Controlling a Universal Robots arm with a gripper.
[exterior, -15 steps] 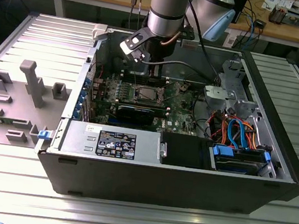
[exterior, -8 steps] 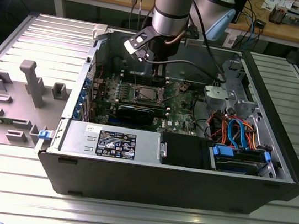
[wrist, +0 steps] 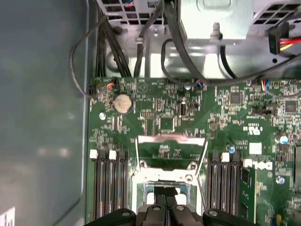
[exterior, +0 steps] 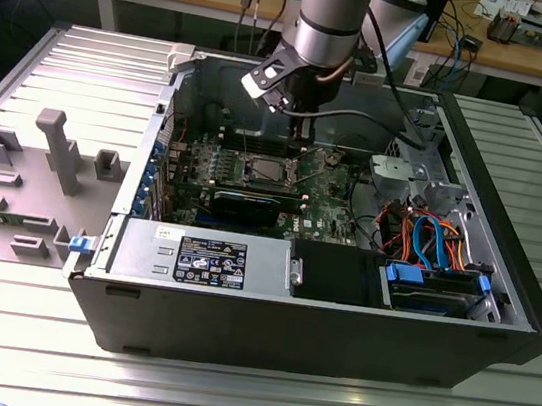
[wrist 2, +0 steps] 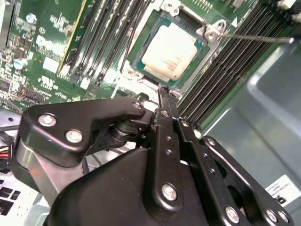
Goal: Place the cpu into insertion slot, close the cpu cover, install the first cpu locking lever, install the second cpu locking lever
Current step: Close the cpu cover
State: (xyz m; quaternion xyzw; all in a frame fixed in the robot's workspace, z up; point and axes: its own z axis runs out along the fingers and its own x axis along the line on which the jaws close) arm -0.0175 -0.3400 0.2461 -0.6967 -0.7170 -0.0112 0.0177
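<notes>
1 of 4 steps done imo: cpu (wrist 2: 169, 49) sits in the insertion slot (wrist 2: 139, 60), mid-frame in exterior view. cpu cover (wrist: 171, 141) flipped open, locking levers (wrist 2: 254, 36) unlatched. hand (wrist 2: 163, 94) fingers together, empty afaict, right beside the slot.

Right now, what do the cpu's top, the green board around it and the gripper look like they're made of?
The cpu: pale silvery metal lid with a dull sheen. The green board: glossy lacquered laminate with fine printed traces, probably fibreglass. The gripper: satin black links joined by bright screws, likely coated metal, possibly hard plastic.
</notes>
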